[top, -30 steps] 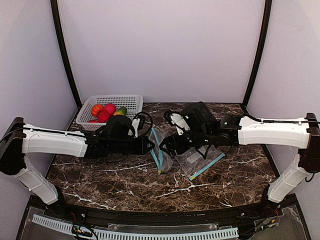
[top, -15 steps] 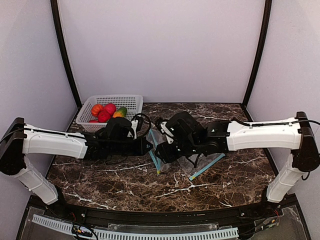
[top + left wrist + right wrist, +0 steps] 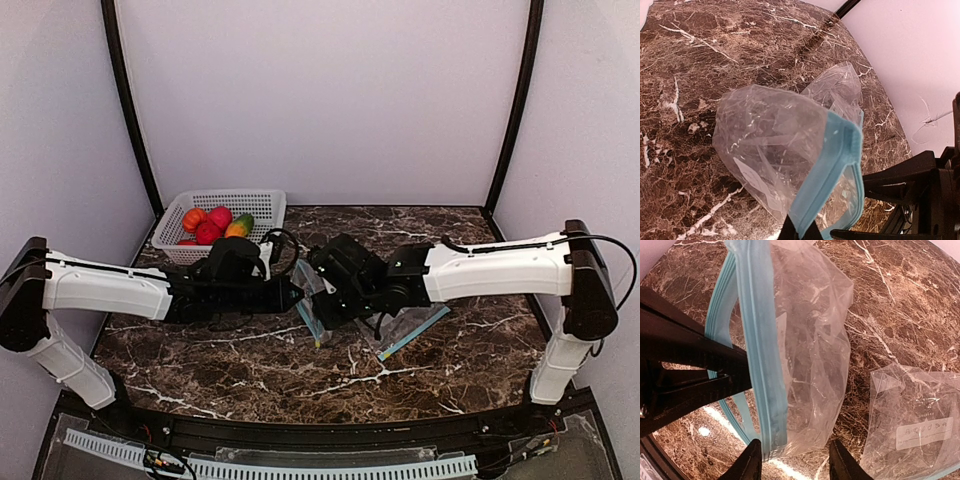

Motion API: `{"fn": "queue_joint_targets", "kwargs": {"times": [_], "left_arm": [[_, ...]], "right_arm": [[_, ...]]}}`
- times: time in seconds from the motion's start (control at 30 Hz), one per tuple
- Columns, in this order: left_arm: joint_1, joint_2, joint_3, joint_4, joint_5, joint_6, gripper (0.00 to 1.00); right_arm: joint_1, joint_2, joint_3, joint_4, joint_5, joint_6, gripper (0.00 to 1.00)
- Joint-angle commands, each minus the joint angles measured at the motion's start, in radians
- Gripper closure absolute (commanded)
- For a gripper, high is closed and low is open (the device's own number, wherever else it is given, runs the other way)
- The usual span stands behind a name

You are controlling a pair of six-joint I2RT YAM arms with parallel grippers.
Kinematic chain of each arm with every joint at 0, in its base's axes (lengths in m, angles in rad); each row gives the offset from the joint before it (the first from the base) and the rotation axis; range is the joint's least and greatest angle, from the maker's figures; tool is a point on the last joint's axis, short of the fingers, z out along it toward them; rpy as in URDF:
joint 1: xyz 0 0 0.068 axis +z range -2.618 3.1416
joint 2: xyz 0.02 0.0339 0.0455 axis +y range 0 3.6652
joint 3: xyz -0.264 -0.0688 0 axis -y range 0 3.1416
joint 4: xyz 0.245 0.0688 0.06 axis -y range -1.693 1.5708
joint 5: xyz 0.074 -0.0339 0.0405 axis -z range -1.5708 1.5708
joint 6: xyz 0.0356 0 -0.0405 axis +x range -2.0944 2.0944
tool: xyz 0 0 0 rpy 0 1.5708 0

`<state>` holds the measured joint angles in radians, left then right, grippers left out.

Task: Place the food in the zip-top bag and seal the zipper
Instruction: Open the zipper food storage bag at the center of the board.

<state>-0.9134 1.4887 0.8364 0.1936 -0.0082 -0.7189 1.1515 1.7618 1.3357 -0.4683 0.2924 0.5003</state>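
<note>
**Bag pinched on my left, its zipper edge between my right fingers**

My left pincer (image 3: 800, 230) is clamped tight on the teal zipper strip (image 3: 760, 340) of the zip-top bag (image 3: 770, 140). It holds that edge up off the marble worktop (image 3: 250, 370). From my left wrist, the clear film billows away from the tips, crumpled and puffed, with the mouth edge curving round toward my other arm.

My right pincer (image 3: 796, 460) has come in from the opposite side and stands at a middling gap, its two tips apart. The lower end of the zipper strip and a fold of film hang between them. The strip lies close to one tip. I cannot tell from this angle whether either pad touches the plastic, but it does not look gripped.

Seen from above, both pincers meet near the middle of the worktop with the bag between them.

The food (image 3: 210, 225), red, orange and green-yellow pieces, sits heaped in the white mesh basket (image 3: 262, 205) at the far left corner, well apart from the bag.

A second clear bag (image 3: 910, 425) lies flat on the worktop just beside the raised one, on my right. It has a white label, and a teal edge shows at its near corner.
</note>
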Motion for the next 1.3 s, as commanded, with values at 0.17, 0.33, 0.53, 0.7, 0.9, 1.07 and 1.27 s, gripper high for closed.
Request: {"fn": "queue_joint_targets", "kwargs": {"times": [0.17,0.33,0.53,0.7,0.9,1.07,1.27], "left_arm": [[0.001,-0.048,-0.032,0.015,0.005,-0.003,0.99],[0.002,-0.060,-0.066,0.030,0.048,-0.009,0.99],[0.002,-0.072,-0.108,0.058,0.077,-0.020,0.99],[0.002,-0.080,-0.131,0.055,0.070,-0.019,0.99],[0.002,-0.107,-0.118,0.018,0.045,0.023,0.83],[0.004,-0.163,-0.066,-0.082,-0.021,0.131,0.52],[0.027,-0.232,-0.001,-0.287,-0.121,0.239,0.33]], "right_arm": [[0.008,0.028,0.034,-0.008,0.069,0.035,0.66],[0.005,0.035,0.036,0.000,0.069,0.033,0.79],[-0.003,0.037,0.037,0.006,0.064,0.029,0.94],[-0.004,0.016,0.018,0.043,0.041,-0.004,1.00],[-0.004,-0.014,-0.013,0.081,0.016,-0.051,1.00],[-0.005,-0.011,-0.010,0.077,0.017,-0.064,1.00],[-0.004,-0.011,-0.006,0.076,0.015,-0.071,1.00]]}}
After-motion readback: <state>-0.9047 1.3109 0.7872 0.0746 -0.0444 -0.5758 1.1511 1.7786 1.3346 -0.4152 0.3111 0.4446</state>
